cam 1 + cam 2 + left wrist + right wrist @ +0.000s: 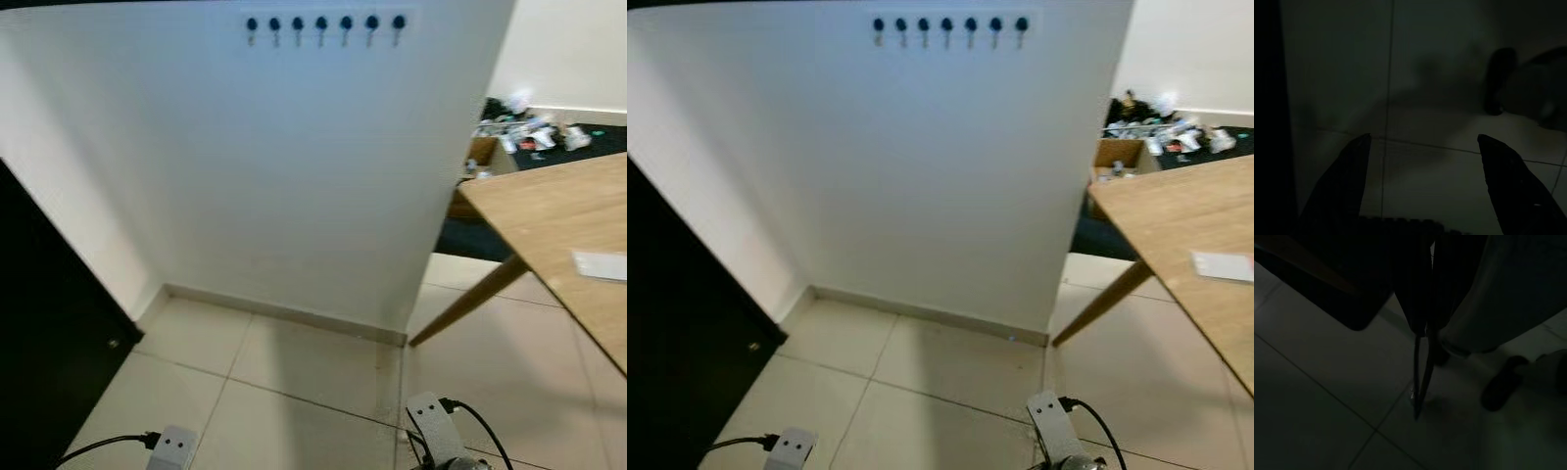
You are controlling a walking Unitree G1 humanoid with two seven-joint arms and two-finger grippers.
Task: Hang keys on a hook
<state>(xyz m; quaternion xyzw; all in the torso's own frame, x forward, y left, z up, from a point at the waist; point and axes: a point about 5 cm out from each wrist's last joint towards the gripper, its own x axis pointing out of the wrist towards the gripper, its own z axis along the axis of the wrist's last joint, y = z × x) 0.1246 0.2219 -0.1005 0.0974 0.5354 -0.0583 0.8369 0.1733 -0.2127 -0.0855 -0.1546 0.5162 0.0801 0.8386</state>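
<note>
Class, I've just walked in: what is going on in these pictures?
The robot faces a white wall with a row of hooks high up and a wooden table to its right. Both arms hang low over the tiled floor. The right claw is shut on a thin dark loop that dangles from it, probably the keys' strap, though it is too dark to be sure. The left claw is open and holds nothing. The hooks look bare.

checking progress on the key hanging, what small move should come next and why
Probably raise the right gripper toward the row of hooks. Its fingers look closed on a thin dangling loop, likely the keys, down over the floor tiles, while the hooks sit high on the white wall ahead.
</note>
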